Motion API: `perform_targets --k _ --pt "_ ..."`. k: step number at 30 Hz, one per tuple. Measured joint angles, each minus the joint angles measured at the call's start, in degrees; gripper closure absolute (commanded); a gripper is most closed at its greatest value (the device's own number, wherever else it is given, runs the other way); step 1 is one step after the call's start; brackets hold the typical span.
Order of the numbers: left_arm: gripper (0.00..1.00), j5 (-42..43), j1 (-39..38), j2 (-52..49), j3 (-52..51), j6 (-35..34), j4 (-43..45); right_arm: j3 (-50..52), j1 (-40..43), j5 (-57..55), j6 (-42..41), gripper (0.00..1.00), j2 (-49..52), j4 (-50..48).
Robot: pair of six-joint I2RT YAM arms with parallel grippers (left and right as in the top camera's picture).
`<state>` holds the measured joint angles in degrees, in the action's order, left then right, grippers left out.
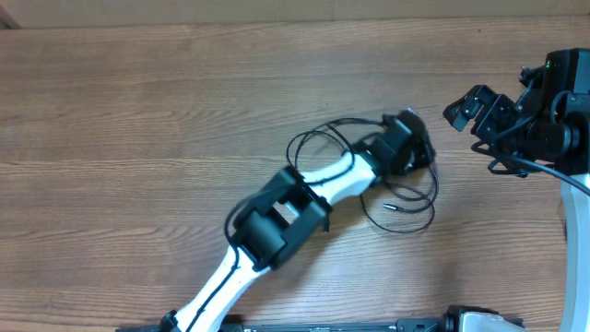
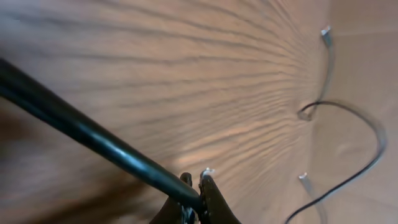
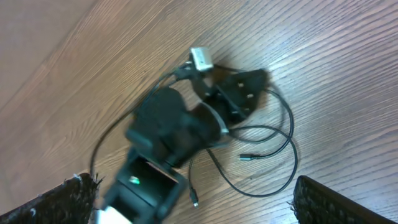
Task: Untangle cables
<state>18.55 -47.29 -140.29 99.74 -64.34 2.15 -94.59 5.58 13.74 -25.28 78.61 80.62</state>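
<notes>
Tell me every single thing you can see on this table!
table: one, brown wood, fills the whole view
cables: a tangle of thin black cords, exact count hard to tell, looping on the table right of the middle, around the left gripper
plug ends: at least two, small and dark, lying among the loops
left arm: one, white and black, reaching from the bottom edge to the tangle
right arm: one, mostly black, at the right edge
left gripper: one, black, down in the tangle, closed on a cord
right gripper: one, black, open, right of the tangle and apart from it
</notes>
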Motion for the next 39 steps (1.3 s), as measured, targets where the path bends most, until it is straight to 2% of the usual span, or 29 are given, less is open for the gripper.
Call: perform_targets --k 5,10,15,30,39 --pt "0.96 4.79 6.12 5.84 -0.04 12.72 -14.75 0.0 0.0 -0.02 0.02 0.0 0.0 0.0" --pt "0.96 6.16 11.26 16.26 -0.04 26.12 -28.11 0.0 0.0 -0.02 0.02 0.0 0.0 0.02" --pt "0.96 6.86 14.38 24.37 0.0 35.23 -36.57 0.0 0.0 -0.04 0.0 0.0 0.0 0.0" --pt "0.96 7.41 23.04 32.57 0.0 45.03 -50.86 0.0 0.0 -0.02 0.04 0.0 0.0 0.02" --pt "0.96 7.43 27.02 38.27 0.0 46.71 -55.78 0.0 0.0 -0.02 0.02 0.0 0.0 -0.02"
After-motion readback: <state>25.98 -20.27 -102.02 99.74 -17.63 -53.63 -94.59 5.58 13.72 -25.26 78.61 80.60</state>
